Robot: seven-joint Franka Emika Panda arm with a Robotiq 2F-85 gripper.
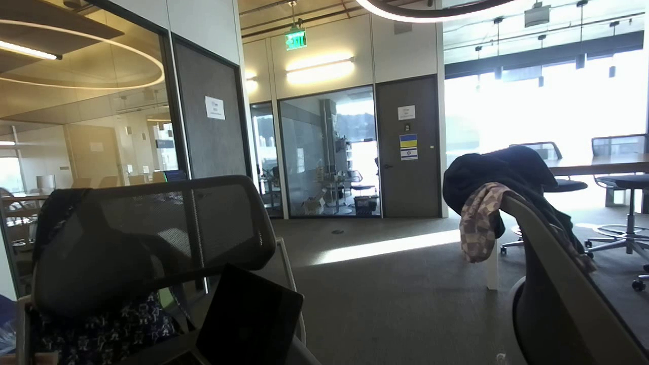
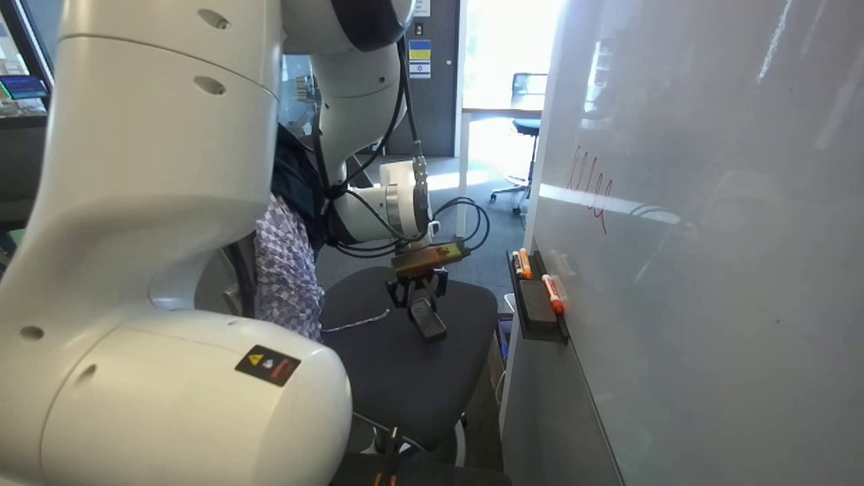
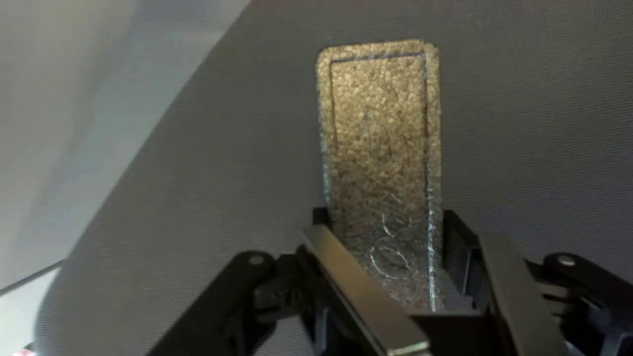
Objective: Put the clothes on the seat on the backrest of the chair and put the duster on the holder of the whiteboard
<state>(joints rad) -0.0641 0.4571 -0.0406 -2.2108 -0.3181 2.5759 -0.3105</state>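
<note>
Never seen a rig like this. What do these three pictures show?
The white robot arm ends in a gripper. Two pictures come from cameras standing apart from the robot; the close-up is taken from its wrist. The gripper appears to be holding a duster over a chair seat; whether the duster touches it is hard to tell. A thin cord lies on that seat. A dark garment and a checked cloth hang over a chair backrest. Markers rest in the holder on the whiteboard.

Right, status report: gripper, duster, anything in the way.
Gripper closed on duster, over chair seat; can't tell if lifted. Clothes hang over backrest. Duster not yet on whiteboard holder. Markers there might crowd placement.
</note>
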